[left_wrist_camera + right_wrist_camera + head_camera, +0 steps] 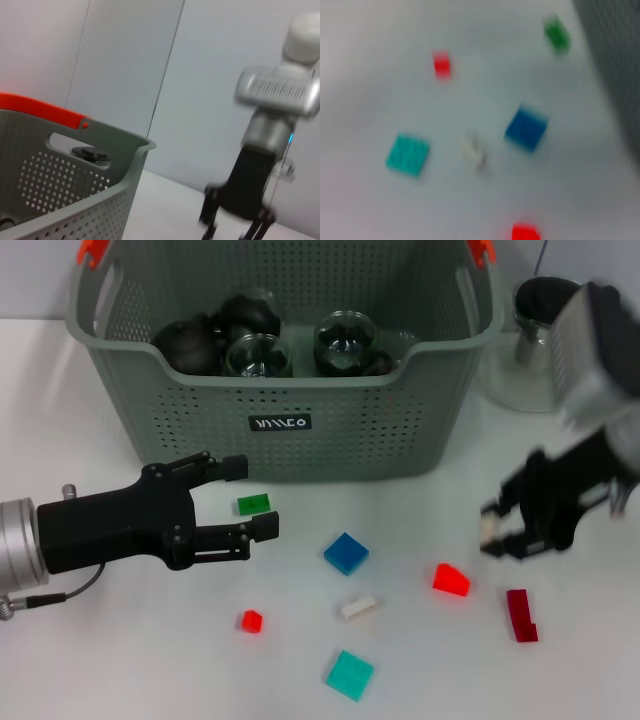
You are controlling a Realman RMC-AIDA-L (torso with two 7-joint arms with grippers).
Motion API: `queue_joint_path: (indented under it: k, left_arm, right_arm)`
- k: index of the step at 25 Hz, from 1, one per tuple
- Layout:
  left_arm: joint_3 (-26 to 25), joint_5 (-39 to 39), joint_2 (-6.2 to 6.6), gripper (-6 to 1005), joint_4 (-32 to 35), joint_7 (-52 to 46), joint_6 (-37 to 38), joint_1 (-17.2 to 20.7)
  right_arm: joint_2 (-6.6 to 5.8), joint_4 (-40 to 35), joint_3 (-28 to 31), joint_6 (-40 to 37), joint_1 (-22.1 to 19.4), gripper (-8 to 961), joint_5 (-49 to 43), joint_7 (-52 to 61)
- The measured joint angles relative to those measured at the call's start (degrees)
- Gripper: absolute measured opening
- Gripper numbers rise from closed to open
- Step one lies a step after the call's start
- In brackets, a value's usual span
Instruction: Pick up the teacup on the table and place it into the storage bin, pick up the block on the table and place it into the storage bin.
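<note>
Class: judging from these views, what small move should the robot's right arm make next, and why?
Probably carry the right gripper up toward the storage bin: its jaws seem closed on a small pale block, above the table among loose blocks. The left gripper sits open before the bin.

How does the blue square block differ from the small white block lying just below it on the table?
The blue square block is clearly larger than the small white block, and square where the white one is a narrow bar. The blue one lies nearer the grey-green perforated storage bin; the white one lies farther from it. Both rest loose on the white table, apart from each other, and neither pincer touches them.
</note>
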Motion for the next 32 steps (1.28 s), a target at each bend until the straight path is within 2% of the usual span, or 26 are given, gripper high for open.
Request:
queue_joint_path:
  k: [4,7,11,13,15,18,20,26,31,32]
  left_arm:
    - [0.0,0.0,-0.05,919,0.0,0.41,-0.28,0.04]
    - [0.0,0.0,-0.04,919,0.0,0.4,-0.31,-0.1]
    - [0.09,0.01,0.05,919,0.0,0.13,0.02,-0.35]
    - [0.23,0.01,0.06,919,0.0,0.13,0.06,-0.41]
    - [0.26,0.0,0.06,918,0.0,0.16,0.04,-0.42]
    - [0.28,0.01,0.07,918,0.0,0.1,0.05,-0.49]
    - [0.3,0.01,0.07,917,0.0,0.05,0.11,-0.51]
    - [0.19,0.01,0.07,918,0.0,0.05,0.16,-0.48]
    - [0.11,0.01,0.02,919,0.0,0.06,0.21,-0.4]
    - [0.1,0.01,0.01,919,0.0,0.06,0.24,-0.39]
  right_arm:
    - [-0.15,-15.54,3.36,-8.22,-1.4,450,12.3,1.51]
    - [-0.4,-18.82,7.33,-6.74,0.3,455,21.75,3.17]
    - [-0.79,-16.57,10.43,4.2,4.78,462,25.57,8.25]
    - [-1.54,-13.32,10.33,10.81,7.4,466,23.9,11.13]
    - [-2.78,-8.48,10.1,16.07,10.41,470,21.36,12.71]
    - [-4.13,-1.13,9.89,20.98,14.37,475,17.25,13.14]
    - [-4.42,1.92,9.67,22.98,15.9,479,14.44,12.89]
    - [-4.02,3.43,7.35,26.39,15.71,490,11.18,12.72]
    - [-4.07,0.53,7.37,25.0,13.08,754,13.09,11.92]
    - [-3.93,-1.22,7.55,23.52,11.81,771,14.7,10.99]
